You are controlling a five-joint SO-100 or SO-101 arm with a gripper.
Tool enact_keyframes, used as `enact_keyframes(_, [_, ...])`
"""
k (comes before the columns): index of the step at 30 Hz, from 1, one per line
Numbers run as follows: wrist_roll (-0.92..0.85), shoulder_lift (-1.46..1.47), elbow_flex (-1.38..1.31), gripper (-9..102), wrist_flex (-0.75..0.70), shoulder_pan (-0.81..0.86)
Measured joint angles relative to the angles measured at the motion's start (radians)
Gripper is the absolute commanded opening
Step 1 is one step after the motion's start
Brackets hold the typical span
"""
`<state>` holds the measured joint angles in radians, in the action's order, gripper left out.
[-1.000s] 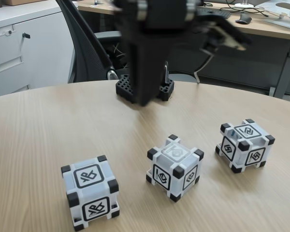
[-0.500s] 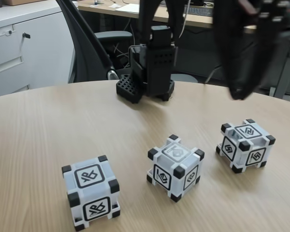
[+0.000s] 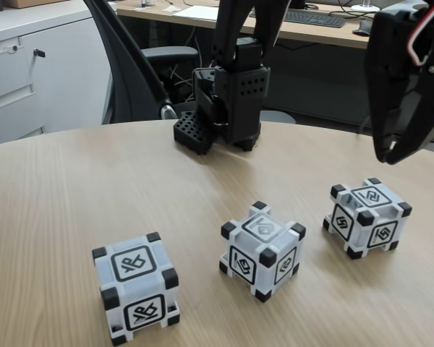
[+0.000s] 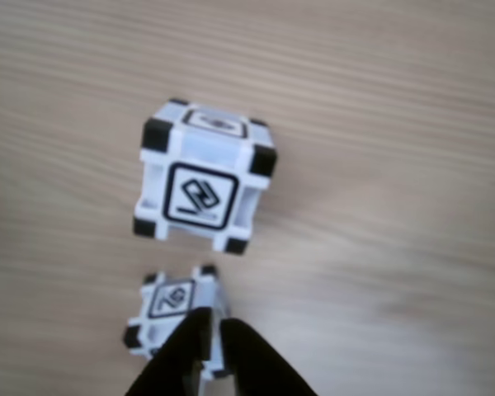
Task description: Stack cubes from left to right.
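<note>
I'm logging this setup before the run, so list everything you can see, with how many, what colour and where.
cubes: three, grey-white with black corners, on the table; fixed view left, middle, right
table: one, light wood, round-edged
office chair: one, black, behind the table
cabinet: one, white, far left
desk: one, wooden, background, with a keyboard and mouse
robot base: one, black, perforated, table's far edge
gripper: one, black, hanging above the right cube, holding nothing
</note>
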<state>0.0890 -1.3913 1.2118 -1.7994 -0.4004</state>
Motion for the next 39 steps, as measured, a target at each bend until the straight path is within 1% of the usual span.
enact_keyframes(3, [0.04, 0.003, 0.0, 1, 0.003, 0.0])
enact_keyframes(4, [0.057, 0.003, 0.0, 2, 0.003, 0.0])
enact_keyframes(6, [0.086, 0.003, 0.0, 12, 0.003, 0.0])
enact_keyframes(7, [0.106, 0.003, 0.0, 14, 0.003, 0.0])
enact_keyframes(13, [0.186, 0.003, 0.106, 22, 0.005, -0.003])
enact_keyframes(17, [0.213, 0.003, 0.221, 30, 0.005, -0.003])
enact_keyframes(22, [0.227, 0.003, 0.27, 35, 0.005, -0.003])
enact_keyframes(33, [0.227, 0.003, 0.27, 37, 0.011, -0.003])
enact_keyframes(39, [0.232, 0.006, 0.27, 37, 0.081, -0.003])
